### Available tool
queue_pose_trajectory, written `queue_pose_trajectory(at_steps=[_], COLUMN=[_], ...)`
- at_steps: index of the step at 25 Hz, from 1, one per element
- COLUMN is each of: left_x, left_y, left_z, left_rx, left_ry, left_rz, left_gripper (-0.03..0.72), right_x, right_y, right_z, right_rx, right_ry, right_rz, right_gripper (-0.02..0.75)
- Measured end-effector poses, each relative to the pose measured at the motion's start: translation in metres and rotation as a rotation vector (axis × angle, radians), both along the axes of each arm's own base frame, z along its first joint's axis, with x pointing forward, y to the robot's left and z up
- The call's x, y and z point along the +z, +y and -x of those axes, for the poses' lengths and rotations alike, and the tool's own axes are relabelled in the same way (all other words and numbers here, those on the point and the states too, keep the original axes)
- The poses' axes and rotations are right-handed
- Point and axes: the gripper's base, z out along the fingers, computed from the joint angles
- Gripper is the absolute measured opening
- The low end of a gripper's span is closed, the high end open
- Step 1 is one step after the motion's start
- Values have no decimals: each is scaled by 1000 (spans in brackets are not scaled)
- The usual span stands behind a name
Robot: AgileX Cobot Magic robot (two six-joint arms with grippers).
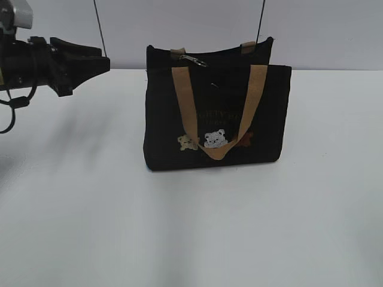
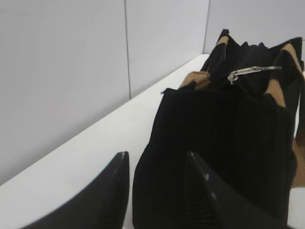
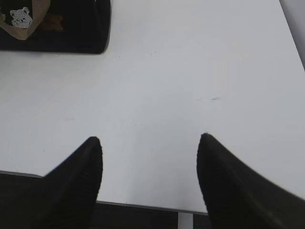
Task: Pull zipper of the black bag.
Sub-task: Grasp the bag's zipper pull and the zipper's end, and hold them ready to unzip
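Note:
The black bag (image 1: 215, 113) stands upright at the middle of the white table, with tan handles and small bears on its front. Its silvery zipper pull (image 1: 193, 59) lies on the top edge near the left end; it also shows in the left wrist view (image 2: 252, 71). My left gripper (image 1: 99, 61) is open and empty, held in the air left of the bag at the height of its top edge. In the left wrist view its fingers (image 2: 157, 160) point at the bag's near end (image 2: 214, 148). My right gripper (image 3: 148, 143) is open and empty above the table's front edge, far from the bag (image 3: 71, 28).
The white table (image 1: 191, 227) stretches wide in front of and beside the bag. A pale wall (image 1: 197, 24) with thin vertical seams stands right behind it. The table's front edge (image 3: 143, 206) shows under my right gripper.

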Motion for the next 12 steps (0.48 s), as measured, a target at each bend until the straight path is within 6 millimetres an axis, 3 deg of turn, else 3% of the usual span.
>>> queue_pose_trajectory(at_steps=[5, 9, 12], left_x=[-12, -21, -30], left_y=[-18, -32, -45], left_z=[-30, -47, -57], left_rx=[-161, -205, -241], left_ry=[-11, -8, -3], left_rz=[-47, -42, -36], left_gripper=[338, 530, 592], right_x=[0, 0, 0], right_y=[0, 0, 0], right_z=[0, 0, 0], right_rx=[1, 1, 1], right_ry=[0, 0, 0], right_rz=[-1, -1, -1], right_gripper=[475, 475, 475])
